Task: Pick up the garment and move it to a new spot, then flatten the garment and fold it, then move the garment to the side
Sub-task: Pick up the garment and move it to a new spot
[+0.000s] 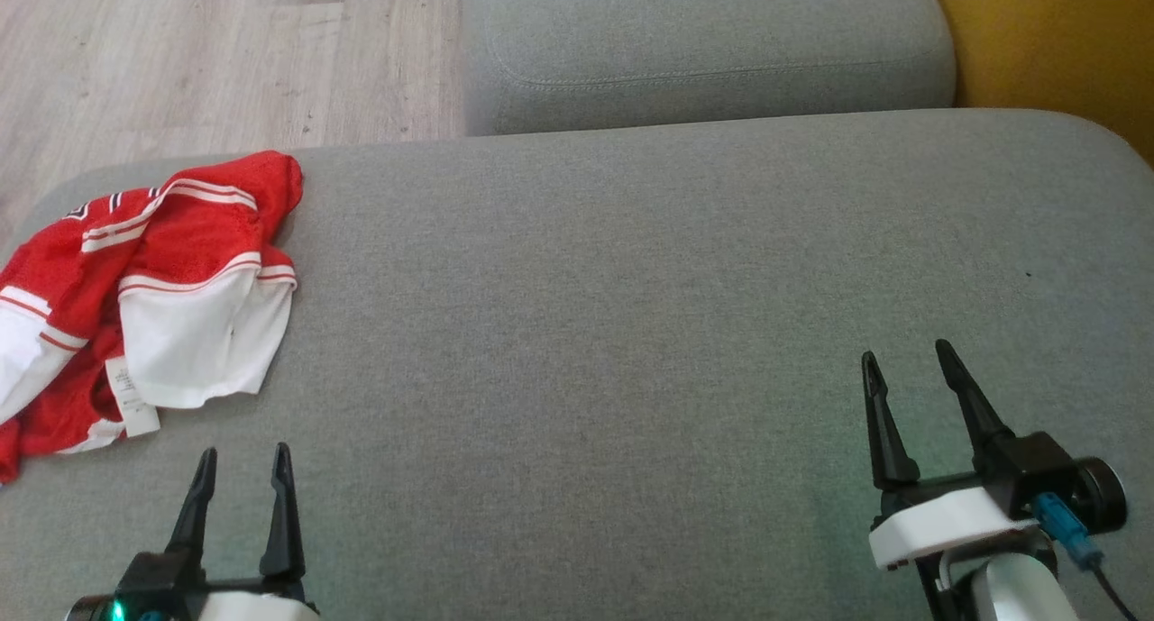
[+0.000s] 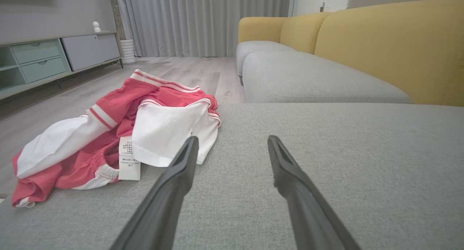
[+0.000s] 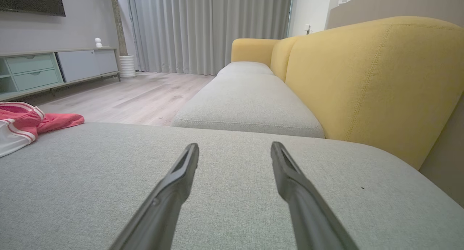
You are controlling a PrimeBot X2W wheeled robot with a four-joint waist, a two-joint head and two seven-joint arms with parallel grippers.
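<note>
Grey sofa cushion (image 1: 631, 287) as the working surface, with yellow backrest (image 3: 362, 79) behind and wooden floor (image 1: 180, 53) beyond; red and white garment (image 1: 153, 278) crumpled at the left end of the cushion, not yet lifted, presumably waiting to be carried to the free middle; left hand (image 1: 245, 450) just beside the garment, apart from it, fingers fully spread, grasping nothing; right hand (image 1: 906, 351) well apart, likewise released and empty.

A crumpled red-and-white garment (image 1: 153, 287) is seen at the left edge of the grey cushion (image 1: 631, 287). The left pincer (image 1: 245, 454) is held spread just beside it. The right pincer (image 1: 906, 351) is held spread, well apart.
</note>
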